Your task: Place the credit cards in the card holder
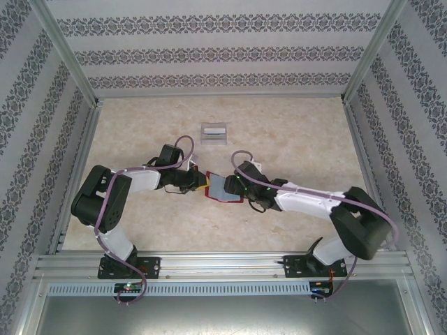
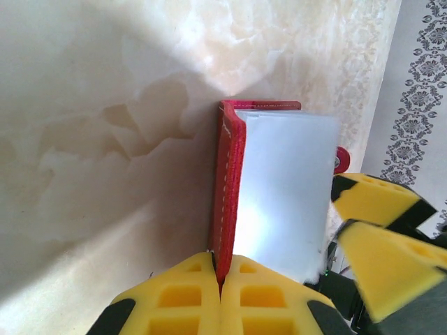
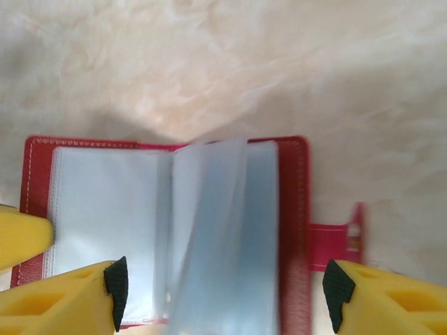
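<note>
A red fold-over wallet lies open at the table's middle, its pale blue-grey plastic sleeves facing up. My left gripper is shut on the edge of the wallet's red cover, holding that flap upright. My right gripper hovers open over the sleeves, and one blurred loose sleeve stands between its pads without touching them. The snap tab sticks out to the right. The clear card holder stands farther back, apart from both arms. The credit cards are hidden.
The right gripper's yellow fingers crowd close to the left one over the wallet. Patterned walls and metal posts enclose the marbled tabletop. An aluminium rail runs along the near edge.
</note>
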